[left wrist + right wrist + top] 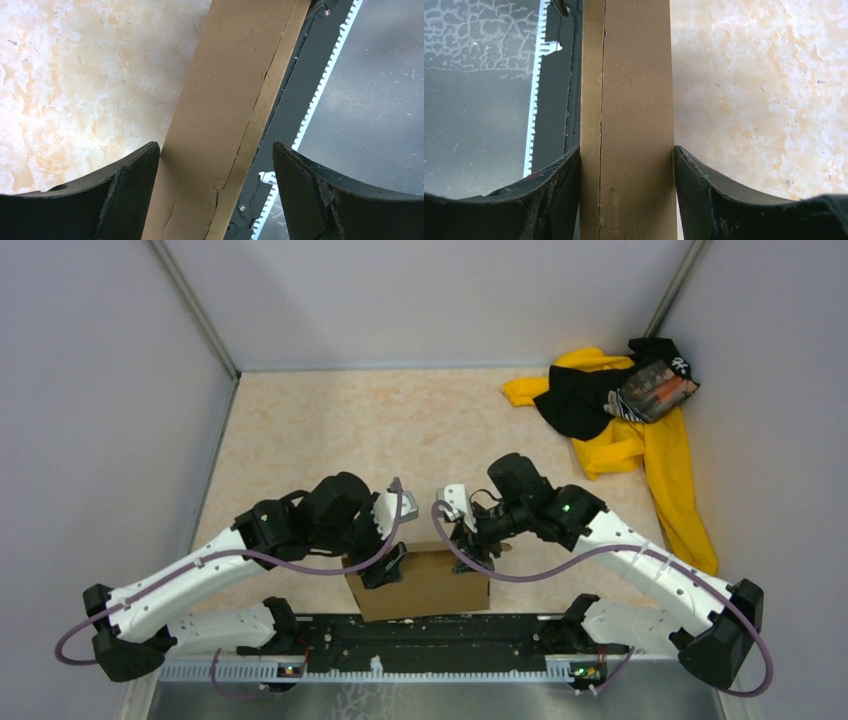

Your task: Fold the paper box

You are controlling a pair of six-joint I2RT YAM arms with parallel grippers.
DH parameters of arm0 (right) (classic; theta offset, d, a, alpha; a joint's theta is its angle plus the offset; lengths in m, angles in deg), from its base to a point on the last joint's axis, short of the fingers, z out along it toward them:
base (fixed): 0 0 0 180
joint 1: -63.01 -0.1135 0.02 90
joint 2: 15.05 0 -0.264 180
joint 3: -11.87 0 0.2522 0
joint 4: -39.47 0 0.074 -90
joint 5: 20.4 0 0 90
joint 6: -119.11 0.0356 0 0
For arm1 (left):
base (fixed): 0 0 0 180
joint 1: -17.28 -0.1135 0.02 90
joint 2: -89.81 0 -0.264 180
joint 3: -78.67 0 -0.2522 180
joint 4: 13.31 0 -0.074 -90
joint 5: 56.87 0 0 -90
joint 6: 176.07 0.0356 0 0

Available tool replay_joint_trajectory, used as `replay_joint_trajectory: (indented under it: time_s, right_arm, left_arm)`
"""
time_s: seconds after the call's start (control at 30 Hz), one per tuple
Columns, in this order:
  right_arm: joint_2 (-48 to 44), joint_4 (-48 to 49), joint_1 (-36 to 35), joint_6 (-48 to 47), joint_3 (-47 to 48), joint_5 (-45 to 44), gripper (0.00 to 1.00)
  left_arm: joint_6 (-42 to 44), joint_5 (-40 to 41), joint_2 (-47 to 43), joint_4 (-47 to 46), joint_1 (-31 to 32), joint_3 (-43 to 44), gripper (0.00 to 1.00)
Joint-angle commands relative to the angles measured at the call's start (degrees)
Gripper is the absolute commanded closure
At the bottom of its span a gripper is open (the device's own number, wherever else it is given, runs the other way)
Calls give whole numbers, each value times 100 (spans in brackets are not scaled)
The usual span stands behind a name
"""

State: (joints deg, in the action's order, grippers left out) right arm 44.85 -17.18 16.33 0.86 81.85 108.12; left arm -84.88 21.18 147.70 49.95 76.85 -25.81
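Right gripper [626, 156] tight around paper box [636, 75]

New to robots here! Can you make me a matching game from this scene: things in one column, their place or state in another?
1. paper box
2. left gripper
3. right gripper
4. cloth pile

A. far right corner
B. clamped on both sides of the box
C. open, with the box between its fingers
D. near edge, between the two grippers

Pairs: 1-D, 2-C, 3-B, 4-A
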Motion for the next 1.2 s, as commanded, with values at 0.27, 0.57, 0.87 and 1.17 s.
replay_joint_trajectory:
  time_s: [0.27,0.57,0.87,1.17]
  right_arm:
    - [-178,308,36,25,300,540,75]
    - [-346,189,44,31,446,610,76]
    - [-313,222,45,71,416,582,76]
    - [14,476,46,273,269,207,74]
  left_arm:
    - [127,-293,179,-28,182,-67,13]
    - [118,-505,141,61,192,12,32]
    - [117,-539,268,107,199,54,43]
    - [129,635,665,235,187,214,43]
